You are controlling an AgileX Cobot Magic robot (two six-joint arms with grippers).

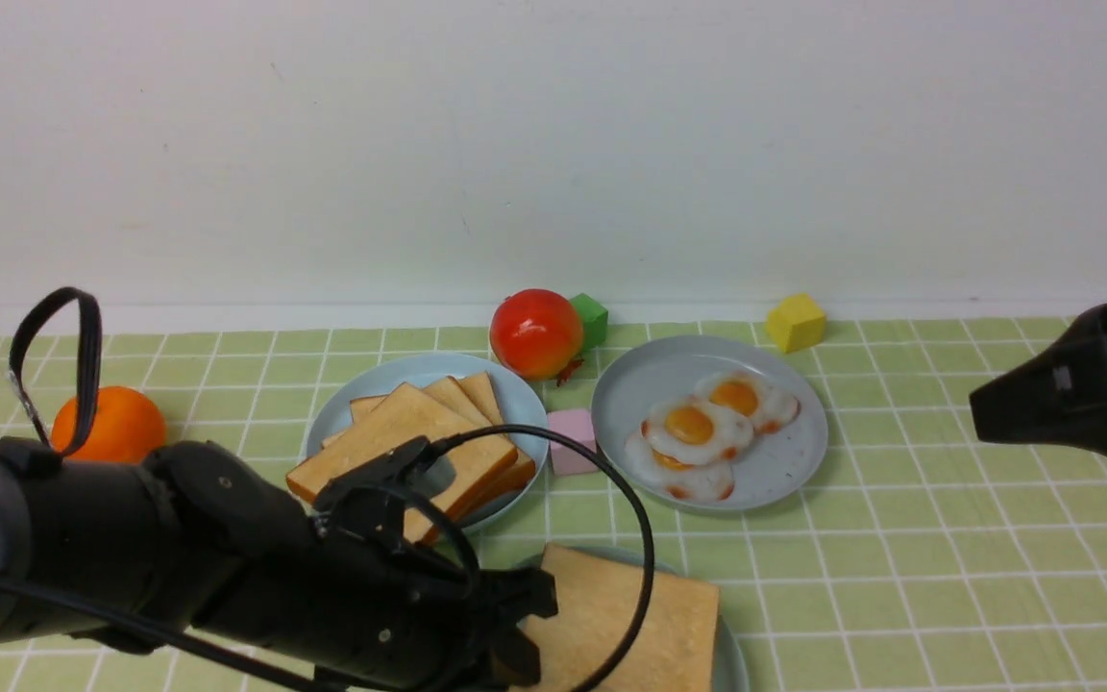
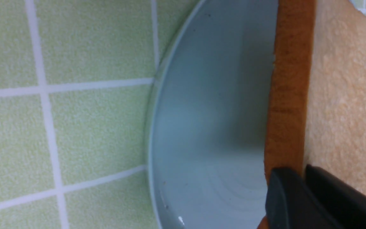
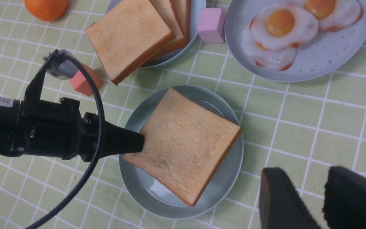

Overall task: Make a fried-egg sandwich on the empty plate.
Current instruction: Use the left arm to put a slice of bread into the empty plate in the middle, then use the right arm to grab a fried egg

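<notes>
Between the shut fingertips of my left gripper [image 3: 141, 143] sits the edge of the thick golden square toy toast slice [image 3: 186, 146], lying on the pale aqua round plate [image 3: 230, 178] beneath, so withdrawing before releasing could drag it off.

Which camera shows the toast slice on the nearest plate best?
The right wrist view: the whole toast slice from above, on the plate, with the left end effector pinching its edge. Front view: partly hidden behind the left arm. Left wrist view: only one edge, close up.
</notes>
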